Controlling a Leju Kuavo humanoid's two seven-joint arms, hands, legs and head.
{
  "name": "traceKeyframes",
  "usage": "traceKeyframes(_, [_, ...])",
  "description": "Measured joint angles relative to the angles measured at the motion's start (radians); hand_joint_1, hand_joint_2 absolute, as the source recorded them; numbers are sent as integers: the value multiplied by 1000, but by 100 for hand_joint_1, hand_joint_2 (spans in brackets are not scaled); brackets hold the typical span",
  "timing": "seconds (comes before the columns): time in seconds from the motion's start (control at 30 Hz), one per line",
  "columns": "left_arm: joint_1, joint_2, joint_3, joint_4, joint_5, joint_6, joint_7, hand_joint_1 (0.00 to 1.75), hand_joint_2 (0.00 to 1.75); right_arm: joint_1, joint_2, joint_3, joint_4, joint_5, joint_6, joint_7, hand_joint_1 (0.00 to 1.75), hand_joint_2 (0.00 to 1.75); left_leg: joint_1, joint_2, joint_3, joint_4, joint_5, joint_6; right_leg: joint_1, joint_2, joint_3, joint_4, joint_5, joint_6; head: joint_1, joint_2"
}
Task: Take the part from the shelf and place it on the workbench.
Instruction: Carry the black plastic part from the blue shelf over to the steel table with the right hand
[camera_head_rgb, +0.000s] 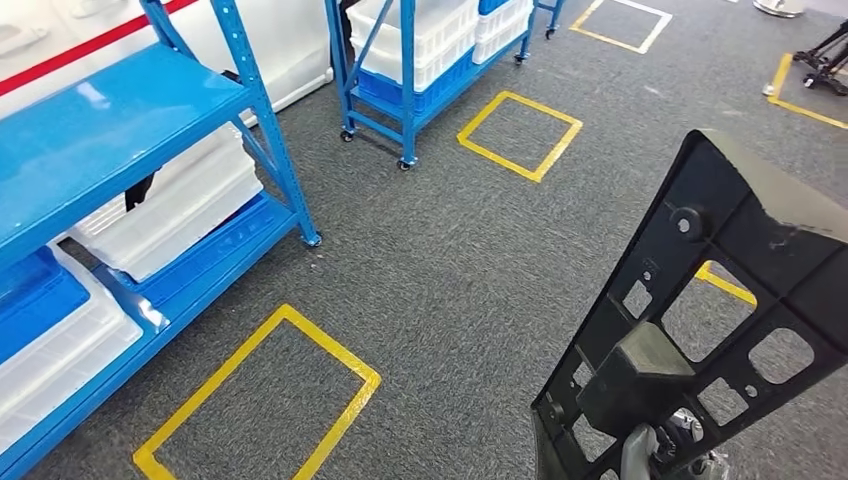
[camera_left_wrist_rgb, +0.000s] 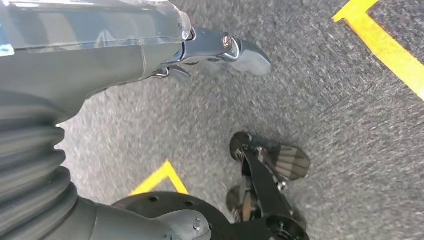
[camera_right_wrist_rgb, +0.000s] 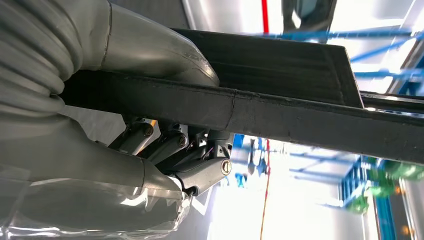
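The right robot hand grips the black part upright, its long axis leaning right.

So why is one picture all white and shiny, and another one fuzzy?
Right wrist view: bright background light washes out white behind the dark part. Left wrist view: the carpet is smeared by blur. Head view: evenly lit and sharp, carpet weave clear.

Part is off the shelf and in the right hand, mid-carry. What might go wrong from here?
The right hand grips the black part at its lower end, most of it sticking up above, so it may tip or slip.
The part hides the floor ahead on the right in the head view, so obstacles there may be missed.
The blue shelf stands close on the left; a turn might clip it.
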Motion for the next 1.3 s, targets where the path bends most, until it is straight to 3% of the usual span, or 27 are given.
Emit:
traceKeyframes(0.03, [0, 0, 0, 0, -2, 0, 0, 0, 175, 2, 0, -5, 0, 0, 2, 0, 175, 175, 0, 14, -1, 1, -2, -1, -3, -5, 2, 1, 10, 3, 0, 0])
traceKeyframes(0.07, [-1, -1, -1, 0, -5, 0, 0, 0, 175, 4, 0, -8, -1, 1, 6, 0, 175, 175, 0, 28, -2, 4, -4, -3, -6, -12, 26, -37, 35, 5, 0, 0])
traceKeyframes(0.1, [-2, -1, -2, 0, -9, 0, 0, 0, 175, 5, 0, -11, -2, 1, 10, 0, 175, 175, 0, 39, -2, 7, -8, -6, -8, -27, 66, -103, 65, 5, 1, 0])
traceKeyframes(0.17, [-4, -2, -5, 0, -16, 1, 2, 0, 175, 6, 0, -15, -4, 3, 19, 0, 175, 175, -3, 57, 1, 14, -17, -15, -5, -65, 134, -220, 97, -2, 0, 0])
traceKeyframes(0.23, [-6, -2, -8, 0, -22, 3, 4, 0, 175, 6, 1, -19, -6, 3, 31, 0, 175, 175, -5, 72, 6, 17, -23, -27, 2, -75, 150, -253, 95, -15, -2, 0])
traceKeyframes(0.3, [-10, -3, -11, 0, -26, 5, 7, 0, 175, 8, 3, -26, -7, 3, 43, 0, 175, 175, -3, 85, 11, 17, -27, -38, 3, -55, 147, -257, 100, -26, -2, 0])
traceKeyframes(0.37, [-12, -3, -12, 0, -29, 6, 10, 0, 175, 12, 6, -32, -7, 3, 50, 0, 175, 175, 2, 54, 4, 41, -51, -48, -1, -36, 146, -264, 107, -37, -4, 0])
traceKeyframes(0.4, [-12, -3, -12, 0, -30, 6, 10, 0, 175, 12, 7, -34, -7, 4, 52, 0, 175, 175, 4, 28, -15, 83, -81, -52, -4, -27, 145, -267, 111, -42, -6, 0])
traceKeyframes(0.43, [-11, -3, -12, 0, -31, 6, 10, 0, 175, 12, 9, -35, -7, 6, 54, 0, 175, 175, 6, 2, -42, 145, -119, -54, -3, -18, 142, -268, 113, -45, -8, 0])
traceKeyframes(0.5, [-9, -3, -12, 0, -33, 4, 10, 0, 175, 11, 10, -38, -7, 12, 58, 0, 175, 175, 7, -18, -102, 275, -176, -55, -1, 5, 137, -266, 115, -49, -8, 0])
traceKeyframes(0.53, [-7, -3, -12, 0, -35, 2, 9, 0, 175, 11, 11, -40, -7, 16, 61, 0, 175, 175, 7, -21, -113, 298, -173, -55, -1, 19, 136, -264, 115, -50, -8, 0])
traceKeyframes(0.57, [-7, -3, -12, 0, -37, 0, 8, 0, 175, 11, 11, -42, -7, 19, 64, 0, 175, 175, 7, -24, -106, 280, -149, -54, 0, 33, 136, -262, 115, -50, -9, 0])
traceKeyframes(0.6, [-7, -3, -12, 0, -38, 0, 7, 0, 175, 11, 11, -45, -7, 20, 65, 0, 175, 175, 8, -31, -83, 229, -111, -52, -1, 47, 137, -260, 115, -49, -9, 0])
traceKeyframes(0.67, [-7, -3, -12, 0, -40, -1, 5, 0, 175, 11, 11, -48, -7, 21, 67, 0, 175, 175, 13, -80, -31, 99, -47, -47, 0, 72, 134, -254, 115, -43, -8, 0])
traceKeyframes(0.73, [-6, -3, -12, 0, -41, 0, 4, 0, 175, 9, 11, -51, -8, 21, 74, 0, 175, 175, 13, -120, -12, 40, -30, -41, -1, 96, 124, -249, 119, -29, -8, 0])
traceKeyframes(0.77, [-6, -3, -12, 0, -40, 2, 4, 0, 175, 9, 11, -52, -8, 22, 80, 0, 175, 175, 11, -120, -12, 35, -31, -37, -1, 108, 119, -249, 122, -21, -7, 0])
traceKeyframes(0.83, [-8, -4, -11, 0, -30, 10, 4, 0, 175, 11, 11, -58, -8, 22, 95, 0, 175, 175, 10, -95, -9, 31, -25, -24, -4, 118, 112, -248, 125, -9, -7, 0])
traceKeyframes(0.9, [-10, -5, -6, 0, -20, 18, 5, 0, 175, 11, 11, -66, -8, 21, 103, 0, 175, 175, 12, -67, -6, 21, -16, -9, -2, 72, 87, -200, 93, -3, -3, 0])
traceKeyframes(0.97, [-9, -6, 1, 0, -18, 22, 5, 0, 175, 9, 11, -73, -8, 20, 108, 0, 175, 175, 8, -37, -8, 18, -13, -3, -1, 15, 34, -84, 26, 0, 1, 0])
traceKeyframes(1.03, [-8, -6, 7, 0, -18, 25, 6, 0, 175, 8, 11, -81, -8, 20, 111, 0, 175, 175, 3, -7, -10, 19, -15, -2, -2, -2, -5, 9, -9, 2, 2, 0])
traceKeyframes(1.07, [-8, -7, 8, 0, -18, 27, 6, 0, 175, 9, 11, -85, -8, 20, 112, 0, 175, 175, 2, 7, -10, 19, -16, -2, -1, -6, 0, 8, 1, 0, 2, 0])
traceKeyframes(1.1, [-9, -8, 9, 0, -19, 29, 7, 0, 175, 9, 11, -88, -8, 20, 112, 0, 175, 175, 1, 20, -9, 19, -18, -3, -1, -12, 25, -31, 26, -2, 2, 0])
traceKeyframes(1.13, [-11, -9, 10, 0, -19, 32, 7, 0, 175, 9, 11, -91, -8, 20, 112, 0, 175, 175, 0, 32, -6, 19, -20, -4, 0, -23, 65, -98, 57, -6, 2, 0])
traceKeyframes(1.2, [-13, -12, 10, 0, -20, 34, 7, 0, 175, 8, 11, -95, -8, 20, 113, 0, 175, 175, -5, 51, -2, 20, -26, -12, 10, -57, 135, -220, 90, -17, 1, 0])
traceKeyframes(1.27, [-16, -13, 10, 0, -21, 35, 7, 0, 175, 7, 11, -97, -9, 21, 112, 0, 175, 175, -9, 66, 2, 21, -31, -20, 18, -66, 153, -257, 89, -26, 0, 0])
traceKeyframes(1.3, [-18, -14, 11, 0, -21, 35, 6, 0, 175, 8, 11, -99, -9, 21, 112, 0, 175, 175, -9, 74, 7, 20, -33, -24, 18, -55, 151, -259, 91, -30, 0, 0])
